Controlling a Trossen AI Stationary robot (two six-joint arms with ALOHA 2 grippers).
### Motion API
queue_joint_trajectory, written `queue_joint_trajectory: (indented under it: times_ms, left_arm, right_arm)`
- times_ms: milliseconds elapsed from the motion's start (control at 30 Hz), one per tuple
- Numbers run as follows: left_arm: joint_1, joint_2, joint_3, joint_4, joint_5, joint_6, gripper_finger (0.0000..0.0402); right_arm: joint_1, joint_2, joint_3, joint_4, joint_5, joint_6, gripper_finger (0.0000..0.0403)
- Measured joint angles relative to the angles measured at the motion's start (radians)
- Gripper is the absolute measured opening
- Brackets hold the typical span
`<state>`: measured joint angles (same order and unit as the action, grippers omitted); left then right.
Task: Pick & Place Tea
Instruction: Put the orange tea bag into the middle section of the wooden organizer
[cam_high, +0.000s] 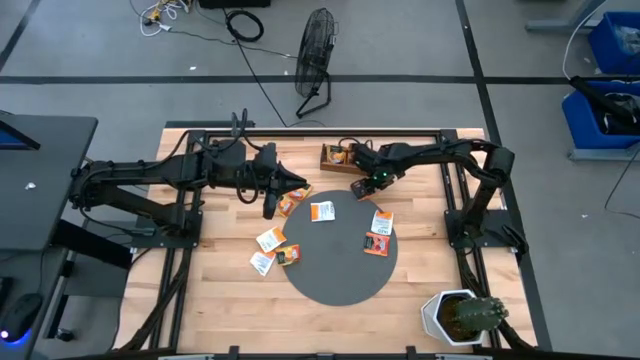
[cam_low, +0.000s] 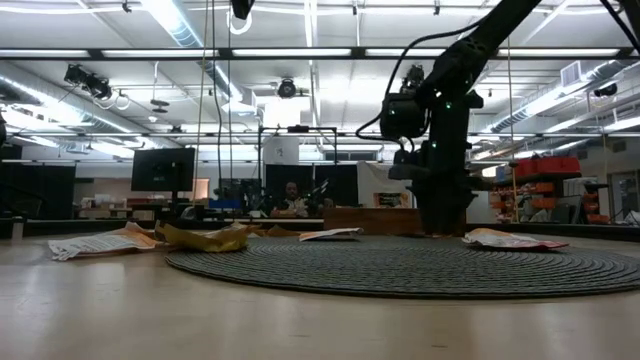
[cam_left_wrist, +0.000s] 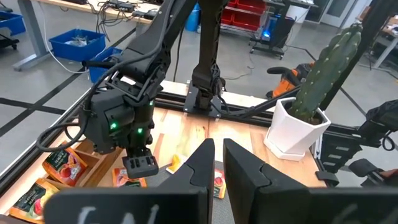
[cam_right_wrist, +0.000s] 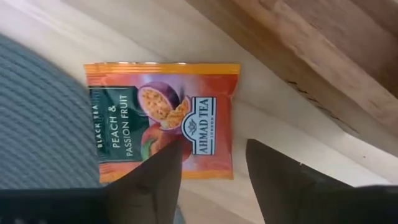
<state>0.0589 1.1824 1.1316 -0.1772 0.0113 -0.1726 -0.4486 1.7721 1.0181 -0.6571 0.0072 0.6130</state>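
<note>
The right gripper's (cam_right_wrist: 208, 177) fingers (cam_right_wrist: 155, 180) were spread, holding nothing, right over a peach-passion-fruit tea sachet (cam_right_wrist: 163, 118) just beside the wooden tray (cam_right_wrist: 298, 43), probably lining up a grab. The left gripper (cam_left_wrist: 214, 165), nearly closed and empty, waited farther from that tray.

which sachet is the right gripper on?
The orange peach and passion fruit sachet, lying flat on bare wood beside the wooden tray, one edge at the grey mat. The right gripper has its fingers open directly above it.
</note>
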Motion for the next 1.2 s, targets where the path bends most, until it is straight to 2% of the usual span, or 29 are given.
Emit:
queue_joint_trajectory:
  times_ms: [300,567,800,900,1033,1200]
  left_arm:
    - [0.0,0.0,0.0,0.0,0.0,-0.017,0.0034]
    - [0.001,0.0,0.0,0.0,0.0,-0.027,0.0034]
    - [0.001,0.0,0.0,0.002,-0.015,-0.026,0.0034]
    - [0.004,0.0,0.0,0.008,-0.033,-0.026,0.0034]
    - [0.02,0.0,0.0,0.038,-0.052,-0.026,0.0034]
    - [0.049,0.018,0.0,0.163,-0.064,-0.021,0.0036]
  right_arm:
    - [-0.001,-0.007,-0.077,0.087,-0.019,0.009,0.013]
    - [0.012,-0.045,-0.083,0.086,-0.027,-0.015,0.0012]
    - [0.037,-0.175,-0.086,0.025,-0.034,-0.011,0.0005]
    - [0.071,-0.266,-0.087,0.045,-0.019,0.047,0.0004]
    - [0.116,-0.382,-0.086,0.203,0.07,0.125,0.0002]
    - [0.162,-0.458,-0.085,0.572,0.156,0.158,0.0001]
